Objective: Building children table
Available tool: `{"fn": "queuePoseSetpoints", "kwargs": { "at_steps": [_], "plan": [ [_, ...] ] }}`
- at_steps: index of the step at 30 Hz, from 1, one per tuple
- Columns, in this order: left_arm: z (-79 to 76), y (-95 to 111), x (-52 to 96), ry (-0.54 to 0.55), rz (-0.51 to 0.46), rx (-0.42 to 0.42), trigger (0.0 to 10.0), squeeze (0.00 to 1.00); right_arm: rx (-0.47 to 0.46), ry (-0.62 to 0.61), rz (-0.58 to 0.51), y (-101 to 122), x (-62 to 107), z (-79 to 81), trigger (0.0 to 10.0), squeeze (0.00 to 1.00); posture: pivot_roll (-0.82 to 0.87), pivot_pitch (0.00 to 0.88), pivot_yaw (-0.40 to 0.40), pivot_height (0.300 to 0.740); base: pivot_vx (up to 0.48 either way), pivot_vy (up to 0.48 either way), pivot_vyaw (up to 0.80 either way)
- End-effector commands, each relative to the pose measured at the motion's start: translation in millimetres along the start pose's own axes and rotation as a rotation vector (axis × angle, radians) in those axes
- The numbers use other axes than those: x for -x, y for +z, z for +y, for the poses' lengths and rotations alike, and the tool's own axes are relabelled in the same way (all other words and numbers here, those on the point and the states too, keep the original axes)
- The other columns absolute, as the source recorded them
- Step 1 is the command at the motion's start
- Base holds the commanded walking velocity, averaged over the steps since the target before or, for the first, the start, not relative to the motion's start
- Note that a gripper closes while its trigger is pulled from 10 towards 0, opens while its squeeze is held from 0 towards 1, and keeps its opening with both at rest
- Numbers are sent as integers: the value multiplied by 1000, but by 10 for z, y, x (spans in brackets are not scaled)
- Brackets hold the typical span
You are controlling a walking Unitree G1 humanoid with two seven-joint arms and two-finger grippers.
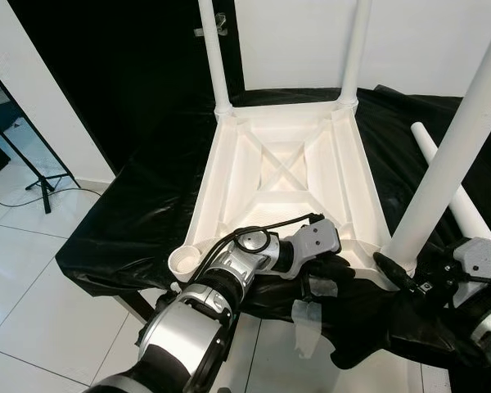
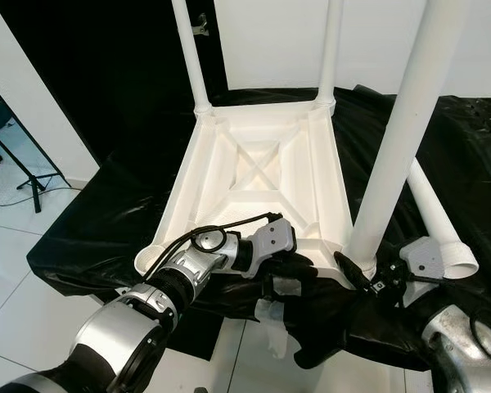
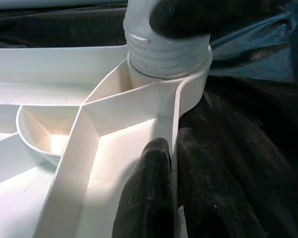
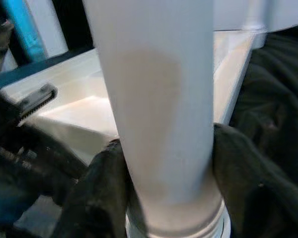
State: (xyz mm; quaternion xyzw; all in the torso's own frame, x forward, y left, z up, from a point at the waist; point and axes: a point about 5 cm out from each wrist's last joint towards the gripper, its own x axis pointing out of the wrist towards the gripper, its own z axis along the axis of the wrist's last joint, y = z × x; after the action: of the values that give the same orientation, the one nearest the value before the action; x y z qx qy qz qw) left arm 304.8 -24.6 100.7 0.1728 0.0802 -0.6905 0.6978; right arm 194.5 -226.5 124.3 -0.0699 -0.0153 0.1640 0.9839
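Black-draped bench (image 1: 131, 237): leg (image 1: 446, 155) between right tool (image 1: 399, 274) fingers.

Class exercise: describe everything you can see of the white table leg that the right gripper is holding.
The table leg is a smooth white plastic tube, leaning slightly. Its threaded lower end sits in the near right corner socket of the upturned tabletop. The right gripper is shut on it just above the socket.

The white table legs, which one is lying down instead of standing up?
The loose leg lying on the black cloth at the robot's right, beside the upside-down tabletop. The other three stand upright in corner sockets.
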Motion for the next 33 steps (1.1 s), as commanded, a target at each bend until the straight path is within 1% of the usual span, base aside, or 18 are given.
{"fn": "queuePoseSetpoints", "kwargs": {
  "at_steps": [1,2,3,4,5,6,7,9,13,18,19,21,22,25,26,29,30,33],
  "plan": [
    [-56,-309,11,149,96,118,10000,0,-34,-70,74,-170,49,100,0,0,-3,0,83,740,0,0,0],
    [-51,-305,15,150,96,116,10000,0,-41,-159,84,-212,90,124,0,0,-3,0,83,740,0,0,0],
    [-51,-305,15,150,96,116,10000,0,-41,-159,84,-212,90,124,0,0,-3,0,83,740,0,0,0],
    [-48,-305,18,151,97,115,10000,0,-46,-258,88,-243,113,119,0,0,-2,0,83,740,0,0,0],
    [-48,-305,18,151,97,115,10000,0,-46,-258,88,-243,113,119,0,0,-2,0,83,740,0,0,0],
    [-53,-315,23,150,98,116,10000,0,-41,-412,76,-252,107,75,0,0,-2,0,89,740,0,0,0],
    [-53,-315,23,150,98,116,10000,0,-41,-412,76,-252,107,75,0,0,-2,0,89,740,0,0,0],
    [-73,-330,16,139,103,114,10000,0,7,-544,52,-204,95,41,0,0,-6,0,93,740,0,0,0],
    [-73,-321,8,136,103,113,10000,0,44,-609,50,-187,78,98,0,0,-2,0,91,740,0,0,0],
    [-65,-308,3,140,100,112,10000,0,31,-602,55,-203,45,106,0,0,-3,0,89,740,0,0,0],
    [-65,-309,3,140,100,112,10000,0,39,-569,51,-196,13,118,4196,0,-4,0,89,740,0,0,0],
    [-65,-308,2,141,100,112,10000,0,46,-546,49,-190,-9,129,4196,0,-4,0,88,740,0,0,0],
    [-65,-308,2,142,100,113,10000,0,37,-502,32,-172,-41,146,10000,1000,-4,0,86,740,0,0,0],
    [-63,-308,3,144,99,114,10000,0,8,-421,16,-156,-82,161,10000,1000,-7,0,88,740,0,0,0],
    [-63,-309,5,144,100,114,10000,0,15,-321,14,-147,-105,154,10000,1000,-9,0,89,740,0,0,0],
    [-63,-309,4,144,100,114,10000,0,53,-261,18,-140,-109,119,10000,957,-11,0,89,740,0,0,0],
    [-63,-308,3,144,100,114,10000,0,66,-234,12,-123,-113,75,10000,0,-15,0,91,740,0,0,0],
    [-65,-307,0,141,100,113,10000,0,113,-167,-12,-51,-144,-26,10000,0,-17,0,92,740,0,0,0]
  ]
}}
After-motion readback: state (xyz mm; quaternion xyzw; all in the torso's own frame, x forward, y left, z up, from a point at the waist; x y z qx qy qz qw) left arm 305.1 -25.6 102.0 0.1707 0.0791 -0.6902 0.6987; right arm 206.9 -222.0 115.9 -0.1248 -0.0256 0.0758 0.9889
